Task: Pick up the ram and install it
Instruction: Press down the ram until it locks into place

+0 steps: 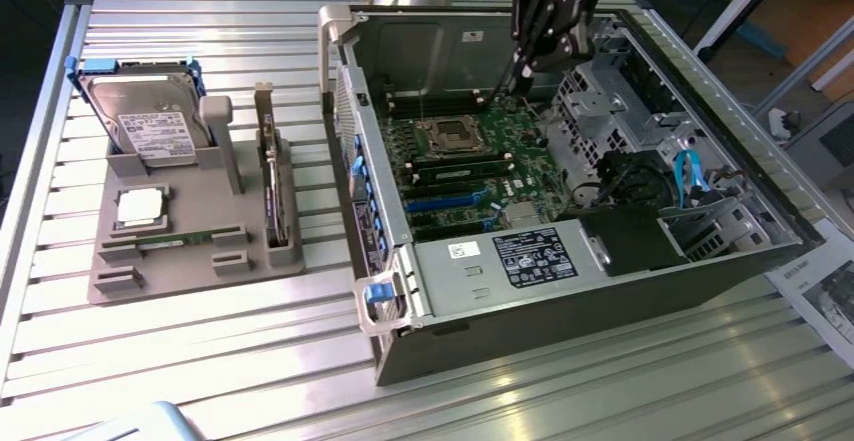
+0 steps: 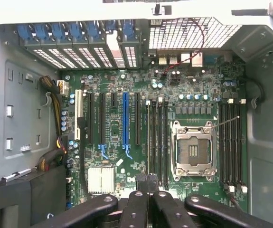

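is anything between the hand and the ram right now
Yes. The hand is inside the open computer case, above the motherboard. The ram lies in the grey holder outside. The case's side wall and the dark card standing on edge are between them.

The open computer case lies on its side on the slatted table, motherboard inside it. To the exterior view's left sits a holder tray with a hard drive standing at its far end, a processor chip nearer, and the ram in front of that.
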Action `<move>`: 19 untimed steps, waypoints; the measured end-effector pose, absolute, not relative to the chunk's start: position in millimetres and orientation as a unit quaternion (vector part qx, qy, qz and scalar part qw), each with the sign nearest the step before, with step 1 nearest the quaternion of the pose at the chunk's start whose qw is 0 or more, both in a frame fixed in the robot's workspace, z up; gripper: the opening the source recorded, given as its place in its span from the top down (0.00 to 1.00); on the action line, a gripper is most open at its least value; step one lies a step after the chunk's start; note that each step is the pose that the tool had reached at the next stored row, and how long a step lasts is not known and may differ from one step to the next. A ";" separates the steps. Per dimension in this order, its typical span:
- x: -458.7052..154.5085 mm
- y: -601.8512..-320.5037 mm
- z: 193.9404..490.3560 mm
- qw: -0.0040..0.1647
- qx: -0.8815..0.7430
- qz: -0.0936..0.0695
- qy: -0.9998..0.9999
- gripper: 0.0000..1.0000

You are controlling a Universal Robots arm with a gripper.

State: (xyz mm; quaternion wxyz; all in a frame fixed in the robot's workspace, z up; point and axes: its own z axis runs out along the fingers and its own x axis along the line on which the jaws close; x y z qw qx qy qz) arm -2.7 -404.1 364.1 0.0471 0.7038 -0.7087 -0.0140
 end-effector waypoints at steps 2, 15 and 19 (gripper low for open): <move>-2.7 -404.1 364.7 0.047 0.704 -0.014 -0.709 0.90; -2.7 -404.0 367.4 0.047 0.704 -0.014 -0.709 0.90; -2.7 -404.1 368.5 0.047 0.704 -0.014 -0.709 0.90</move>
